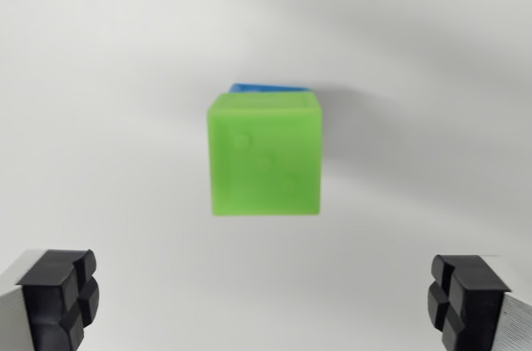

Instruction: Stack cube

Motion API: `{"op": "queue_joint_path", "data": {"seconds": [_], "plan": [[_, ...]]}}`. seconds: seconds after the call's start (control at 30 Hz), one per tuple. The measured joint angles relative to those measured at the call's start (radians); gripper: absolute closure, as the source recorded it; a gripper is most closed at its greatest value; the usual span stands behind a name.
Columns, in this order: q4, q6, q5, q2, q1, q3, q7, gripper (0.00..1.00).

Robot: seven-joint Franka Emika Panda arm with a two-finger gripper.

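A green cube (265, 154) with three raised dots on its top face fills the middle of the wrist view. It rests on a blue cube (268, 86), of which only a thin strip shows past the green cube's far edge. My gripper (266, 301) is open and holds nothing. One black fingertip (60, 297) is at the wrist view's bottom left and the other fingertip (465, 297) at the bottom right. Both fingertips are well apart from the green cube, which lies between and beyond them.
The cubes stand on a plain white surface (108, 76) that stretches around them on every side. A soft shadow falls to the wrist view's right of the stack.
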Motion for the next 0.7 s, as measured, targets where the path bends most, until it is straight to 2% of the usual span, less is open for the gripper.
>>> {"op": "queue_joint_path", "data": {"seconds": [0.7], "plan": [[0.089,-0.219,0.012,-0.131,0.000,0.000,-0.009,0.00]]}}
